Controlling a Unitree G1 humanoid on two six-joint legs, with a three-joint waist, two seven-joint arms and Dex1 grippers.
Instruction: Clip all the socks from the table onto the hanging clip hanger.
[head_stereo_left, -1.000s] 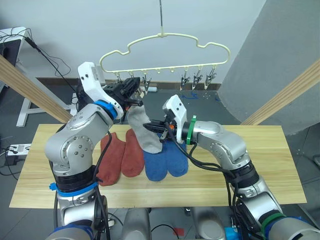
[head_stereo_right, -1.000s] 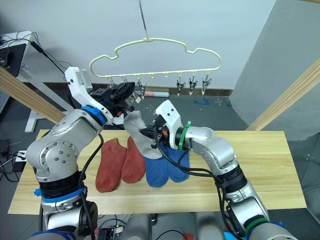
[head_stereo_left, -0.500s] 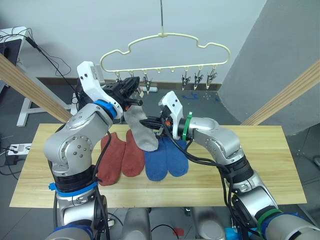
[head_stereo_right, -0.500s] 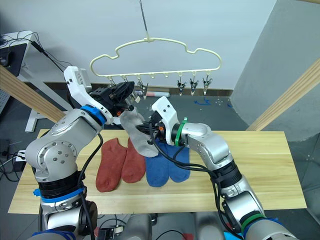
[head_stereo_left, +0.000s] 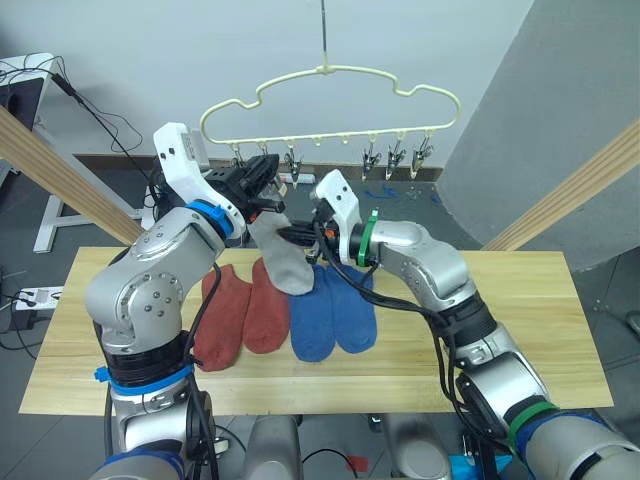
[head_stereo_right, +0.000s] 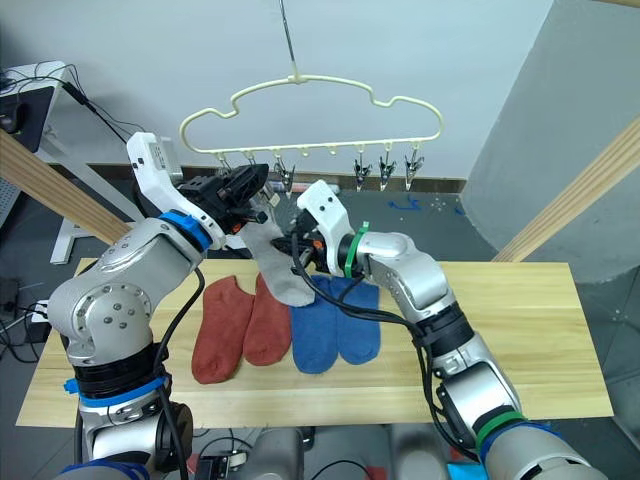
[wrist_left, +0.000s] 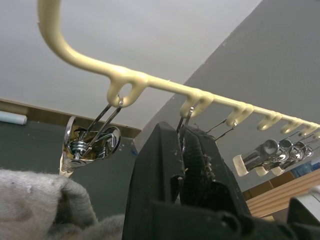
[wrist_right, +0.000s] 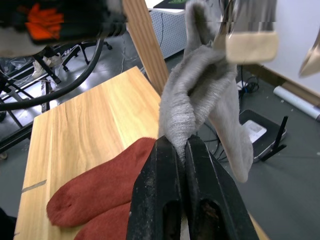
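The pale-yellow clip hanger (head_stereo_left: 330, 95) hangs above the table (head_stereo_left: 520, 330), with silver clips along its lower bar. My left gripper (head_stereo_left: 262, 175) is up at the left clips, shut on one clip's wire handles (wrist_left: 185, 125); a neighbouring clip (wrist_left: 90, 142) hangs beside it. A light grey sock (head_stereo_left: 280, 255) dangles just below. My right gripper (head_stereo_left: 300, 235) is shut on a fold of this sock (wrist_right: 200, 95), whose top edge sits at a clip. Two rust-red socks (head_stereo_left: 240, 310) and two blue socks (head_stereo_left: 332, 320) lie side by side on the table.
Thick wooden frame poles slant at the left (head_stereo_left: 60, 170) and right (head_stereo_left: 570, 190). A grey panel (head_stereo_left: 560, 90) stands behind on the right. A white desk (head_stereo_left: 30, 80) and a power strip (head_stereo_left: 30, 298) sit off the table's left end.
My right gripper has carried the grey sock to the left, closer to the clips and my left gripper. The left arm has stayed nearly still.
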